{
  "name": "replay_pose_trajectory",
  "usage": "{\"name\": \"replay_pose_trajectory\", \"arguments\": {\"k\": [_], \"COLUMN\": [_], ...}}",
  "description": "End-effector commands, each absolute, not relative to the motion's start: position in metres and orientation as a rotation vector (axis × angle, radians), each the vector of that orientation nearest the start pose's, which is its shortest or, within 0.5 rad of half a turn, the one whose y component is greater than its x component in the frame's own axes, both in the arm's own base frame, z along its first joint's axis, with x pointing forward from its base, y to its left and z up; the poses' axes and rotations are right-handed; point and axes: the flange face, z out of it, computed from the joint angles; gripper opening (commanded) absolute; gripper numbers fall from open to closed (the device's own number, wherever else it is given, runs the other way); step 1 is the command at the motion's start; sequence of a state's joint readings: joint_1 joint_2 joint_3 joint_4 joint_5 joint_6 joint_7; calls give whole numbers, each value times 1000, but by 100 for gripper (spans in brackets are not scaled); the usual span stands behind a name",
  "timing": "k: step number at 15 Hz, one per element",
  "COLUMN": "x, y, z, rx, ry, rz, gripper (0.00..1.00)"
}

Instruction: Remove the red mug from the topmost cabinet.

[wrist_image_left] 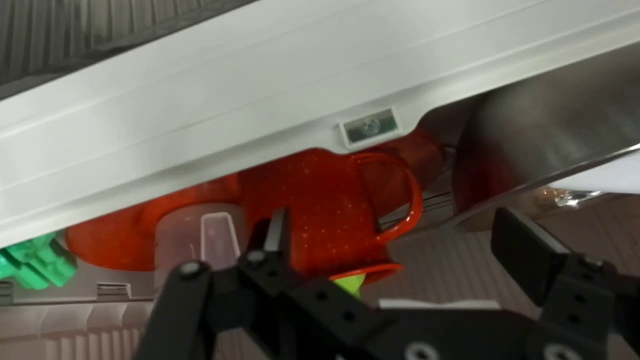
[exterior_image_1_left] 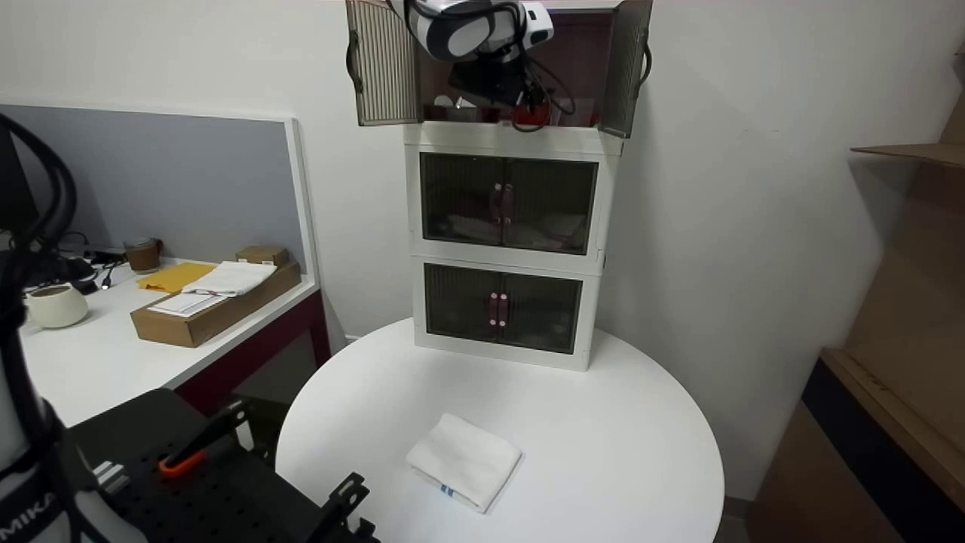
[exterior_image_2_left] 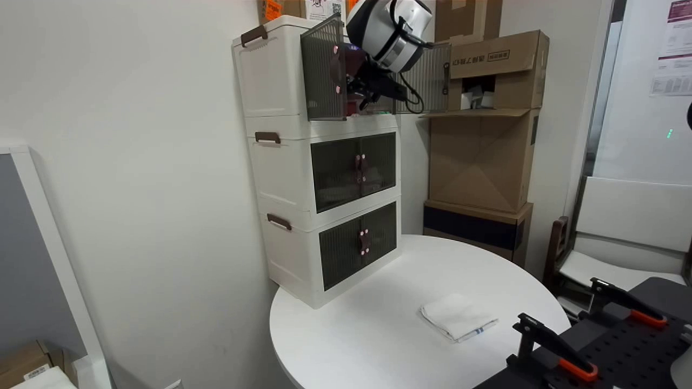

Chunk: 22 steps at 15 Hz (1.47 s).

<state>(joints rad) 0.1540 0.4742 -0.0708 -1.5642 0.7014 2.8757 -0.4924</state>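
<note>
The topmost cabinet (exterior_image_1_left: 452, 134) has both smoky doors swung open; its white side wall shows in an exterior view (exterior_image_2_left: 273, 81) and its front edge crosses the wrist view (wrist_image_left: 240, 105). The red mug (wrist_image_left: 320, 210) is inside, behind that edge, its handle pointing right in the wrist view; a bit of greenish-yellow shows at its rim. It also shows in an exterior view (exterior_image_1_left: 532, 115), partly behind cables. My gripper (wrist_image_left: 395, 230) is open at the cabinet opening. One finger overlaps the mug's body; the other is apart, to the right of the handle. I cannot tell whether the first finger touches the mug.
Around the mug are a clear plastic cup (wrist_image_left: 192, 240), another red item (wrist_image_left: 115, 237), a green object (wrist_image_left: 42, 262) and a shiny metal container (wrist_image_left: 545, 125). The open doors (exterior_image_1_left: 388, 64) flank the arm. A folded white cloth (exterior_image_1_left: 465, 461) lies on the round table (exterior_image_1_left: 618, 452).
</note>
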Motion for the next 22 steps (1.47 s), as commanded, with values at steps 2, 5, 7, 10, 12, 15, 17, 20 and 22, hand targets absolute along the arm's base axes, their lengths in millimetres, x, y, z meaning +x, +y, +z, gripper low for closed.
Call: {"name": "replay_pose_trajectory", "arguments": {"k": [2, 5, 7, 10, 12, 15, 17, 20, 22], "x": [743, 746, 748, 750, 752, 754, 754, 755, 755], "y": [37, 39, 40, 39, 39, 39, 38, 35, 33], "z": [464, 463, 464, 467, 469, 472, 473, 475, 476], "rx": [-2608, -2607, -2603, -2593, -2588, -2579, -2577, -2576, -2574], "ry": [18, 13, 17, 26, 34, 41, 41, 40, 42], "rz": [-1242, -1243, -1248, -1255, -1257, -1265, -1270, -1270, -1266], "gripper": [100, 87, 87, 65, 57, 34, 19, 1, 0]}}
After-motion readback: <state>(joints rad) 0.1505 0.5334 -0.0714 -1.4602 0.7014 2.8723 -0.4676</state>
